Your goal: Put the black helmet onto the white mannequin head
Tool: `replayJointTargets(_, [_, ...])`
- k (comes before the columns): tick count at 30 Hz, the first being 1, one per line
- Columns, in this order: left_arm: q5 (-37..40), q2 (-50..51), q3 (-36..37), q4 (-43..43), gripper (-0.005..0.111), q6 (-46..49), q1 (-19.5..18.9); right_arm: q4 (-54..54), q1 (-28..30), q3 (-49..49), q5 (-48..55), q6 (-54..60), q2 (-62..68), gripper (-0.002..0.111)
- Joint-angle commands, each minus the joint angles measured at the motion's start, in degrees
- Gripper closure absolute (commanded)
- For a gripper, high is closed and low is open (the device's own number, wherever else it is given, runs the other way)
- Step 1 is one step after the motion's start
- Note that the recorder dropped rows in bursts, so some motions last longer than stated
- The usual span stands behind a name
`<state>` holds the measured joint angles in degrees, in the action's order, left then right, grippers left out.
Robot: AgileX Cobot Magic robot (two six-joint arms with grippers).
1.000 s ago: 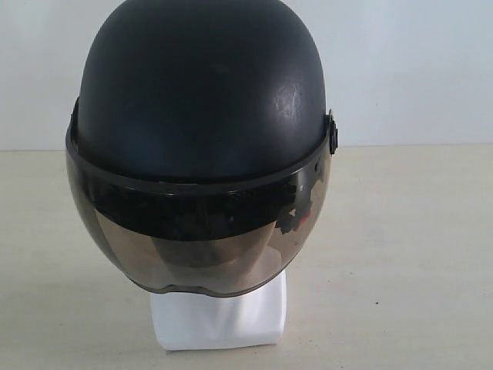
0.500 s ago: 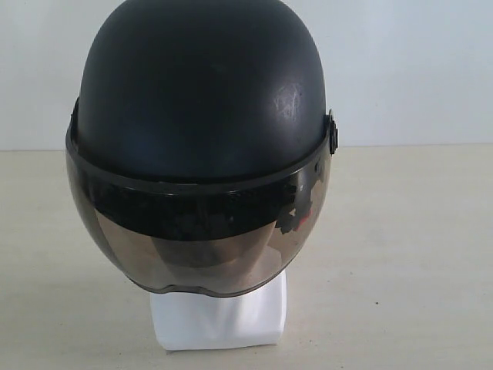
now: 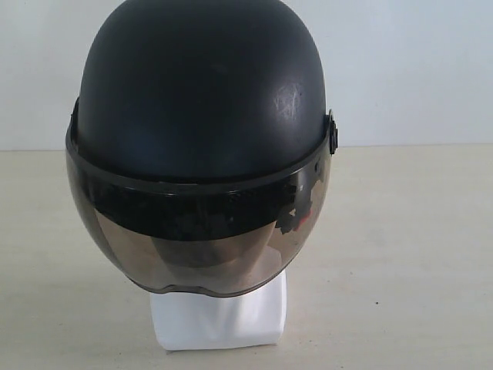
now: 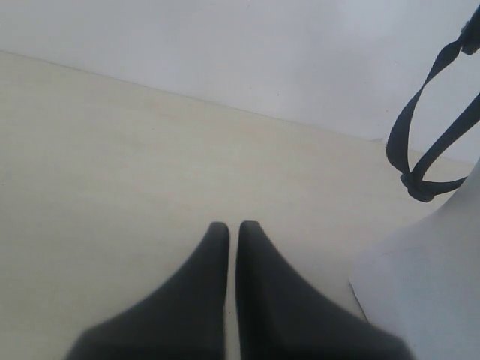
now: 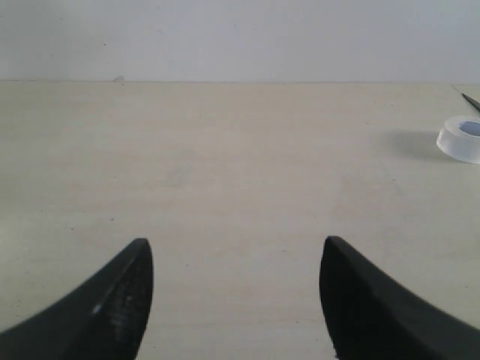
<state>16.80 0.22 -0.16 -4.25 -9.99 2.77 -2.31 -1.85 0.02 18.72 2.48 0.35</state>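
Black helmet [image 3: 200, 92]: seated on the head, upright, shell matte with a scuff on its right-of-view side.
Visor [image 3: 192, 247]: smoky, lowered, covering the face behind it.
White mannequin head [image 3: 219, 320]: only the neck and base show below the visor rim.
Bench [image 3: 400, 254]: pale, carries the base.
Wall [image 3: 408, 69]: plain white behind.
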Motion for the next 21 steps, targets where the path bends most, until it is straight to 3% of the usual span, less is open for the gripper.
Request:
replayJointTargets(1, [-0.1, -0.2, 0.2, -0.5, 0.102, 0.3, 0.2, 0.1, 0.2, 0.0, -0.2, 0.0, -0.3, 0.046])
replayJointTargets(21, [-0.1, -0.2, 0.2, -0.5, 0.102, 0.3, 0.2, -0.5, 0.2, 0.0, -0.3, 0.0, -0.3, 0.046])
